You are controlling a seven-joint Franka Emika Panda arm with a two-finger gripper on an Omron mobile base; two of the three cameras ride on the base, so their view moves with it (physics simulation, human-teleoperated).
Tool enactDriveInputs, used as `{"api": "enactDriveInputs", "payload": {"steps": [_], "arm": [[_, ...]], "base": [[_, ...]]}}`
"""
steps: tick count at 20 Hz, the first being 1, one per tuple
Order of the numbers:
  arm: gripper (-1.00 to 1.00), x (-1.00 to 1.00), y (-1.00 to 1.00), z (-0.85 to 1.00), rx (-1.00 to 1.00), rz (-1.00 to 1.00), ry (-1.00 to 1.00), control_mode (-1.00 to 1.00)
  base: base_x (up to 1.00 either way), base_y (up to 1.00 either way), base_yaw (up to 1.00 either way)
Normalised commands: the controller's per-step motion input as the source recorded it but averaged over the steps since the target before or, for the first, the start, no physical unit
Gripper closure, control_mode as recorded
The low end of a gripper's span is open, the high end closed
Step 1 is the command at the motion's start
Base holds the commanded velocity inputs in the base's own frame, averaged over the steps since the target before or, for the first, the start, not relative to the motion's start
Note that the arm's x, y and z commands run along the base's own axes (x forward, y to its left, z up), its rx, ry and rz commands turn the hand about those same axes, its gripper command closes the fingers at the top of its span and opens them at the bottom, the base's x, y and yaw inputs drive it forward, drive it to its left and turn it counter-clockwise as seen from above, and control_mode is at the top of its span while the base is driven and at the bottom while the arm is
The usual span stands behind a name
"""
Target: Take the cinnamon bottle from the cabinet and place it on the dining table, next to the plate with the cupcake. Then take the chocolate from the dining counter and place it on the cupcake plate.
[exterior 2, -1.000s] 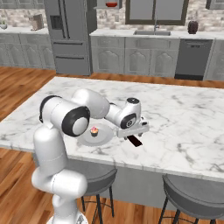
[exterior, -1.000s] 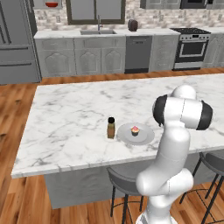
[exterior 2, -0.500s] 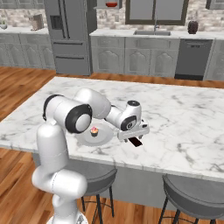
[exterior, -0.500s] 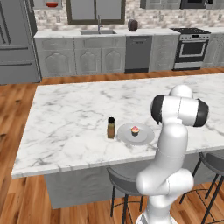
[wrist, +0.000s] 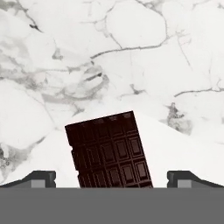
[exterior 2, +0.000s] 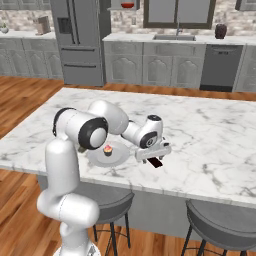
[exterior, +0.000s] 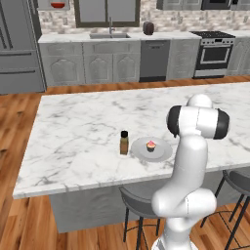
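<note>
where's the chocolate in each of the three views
Left base view: I can't find it; the arm covers the marble past the plate.
Right base view: chocolate at centre, under the gripper, just right of the plate.
Hand view: bottom centre, between the fingertips.
Shared landmark: the cupcake plate.

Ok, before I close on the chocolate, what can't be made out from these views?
- Chocolate: in the hand view its near end is cut off at the bottom edge; in the right base view the hand covers most of it.
- Hand height above the dining counter: neither view settles whether the fingertips touch the marble.
- Cinnamon bottle: label too small to read in the left base view.
- Plate: left edge hidden by the arm, right base view.
</note>
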Motion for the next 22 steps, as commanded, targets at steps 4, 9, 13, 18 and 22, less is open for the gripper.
{"api": "enactDriveInputs", "payload": {"steps": [4,9,13,18,22], "arm": [[-1.00,0.07,-0.11,-0.16,0.00,0.00,0.07,-1.00],[-1.00,0.01,-0.02,-0.27,0.00,0.00,0.06,-1.00],[1.00,0.02,-0.01,-0.32,0.00,0.00,0.07,-1.00],[1.00,-0.03,0.03,-0.46,-0.02,0.00,0.05,-1.00],[1.00,-0.15,0.16,-0.51,-0.05,0.00,0.03,-1.00]], "base": [[0.00,0.00,0.00],[0.00,0.00,0.00],[0.00,0.00,0.00],[0.00,0.00,0.00],[0.00,0.00,0.00]]}}
